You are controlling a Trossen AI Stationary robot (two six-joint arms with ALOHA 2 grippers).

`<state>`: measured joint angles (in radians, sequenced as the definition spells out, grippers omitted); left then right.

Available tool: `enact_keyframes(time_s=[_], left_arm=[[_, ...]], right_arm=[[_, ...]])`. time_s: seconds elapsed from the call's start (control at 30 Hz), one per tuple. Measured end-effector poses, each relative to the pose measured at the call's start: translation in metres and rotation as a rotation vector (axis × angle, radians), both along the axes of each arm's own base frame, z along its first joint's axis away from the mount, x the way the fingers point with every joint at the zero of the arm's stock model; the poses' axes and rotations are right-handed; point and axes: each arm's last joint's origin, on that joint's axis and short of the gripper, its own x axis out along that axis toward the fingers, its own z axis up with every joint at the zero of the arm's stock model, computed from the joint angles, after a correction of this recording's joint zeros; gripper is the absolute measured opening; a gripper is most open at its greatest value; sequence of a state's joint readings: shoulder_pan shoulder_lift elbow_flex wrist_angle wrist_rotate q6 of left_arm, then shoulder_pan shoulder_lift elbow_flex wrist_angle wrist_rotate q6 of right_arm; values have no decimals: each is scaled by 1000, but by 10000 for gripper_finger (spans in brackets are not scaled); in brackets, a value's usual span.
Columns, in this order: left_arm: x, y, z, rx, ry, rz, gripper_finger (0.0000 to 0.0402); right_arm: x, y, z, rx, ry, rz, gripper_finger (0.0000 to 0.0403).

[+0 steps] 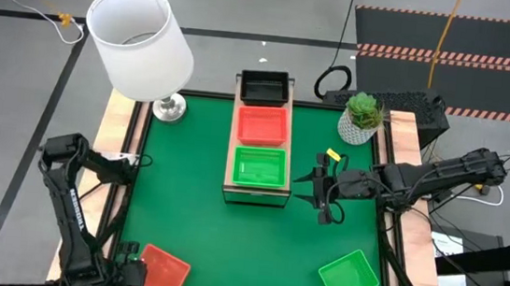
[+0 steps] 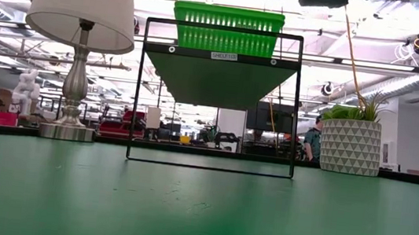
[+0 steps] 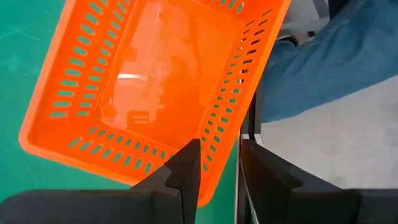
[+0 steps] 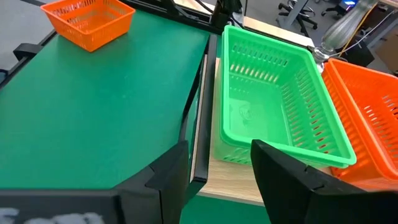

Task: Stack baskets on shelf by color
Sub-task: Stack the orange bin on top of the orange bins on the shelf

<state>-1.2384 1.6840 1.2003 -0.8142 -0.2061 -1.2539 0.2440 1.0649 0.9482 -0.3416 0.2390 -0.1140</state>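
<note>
**Slip risk at the tabletop edge**

We see the left end effector [image 3: 217, 177] part open above the rim of an orange basket [image 1: 159, 272] hanging over the tabletop [image 1: 194, 193] corner; it may slip. The right end effector [image 1: 322, 195], fingers apart, hovers beside the shelf [image 1: 256, 194] and could bump its green basket [image 1: 260, 166].

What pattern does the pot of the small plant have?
The pot has a white and grey triangle pattern, which shows best in the low view.
</note>
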Motion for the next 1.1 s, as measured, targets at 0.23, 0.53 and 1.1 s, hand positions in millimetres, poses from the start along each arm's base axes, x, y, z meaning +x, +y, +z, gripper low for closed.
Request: enact_keyframes(time_s=[0.23,0.53,1.1], left_arm=[[0,-5,-11,12,60,-24,118],[0,-8,-23,42,110,-53,117],[22,13,-16,145,104,-33,21]], right_arm=[[0,0,0,-3,1,2,169],[0,0,0,-3,2,1,169],[0,0,-1,-18,8,9,169]])
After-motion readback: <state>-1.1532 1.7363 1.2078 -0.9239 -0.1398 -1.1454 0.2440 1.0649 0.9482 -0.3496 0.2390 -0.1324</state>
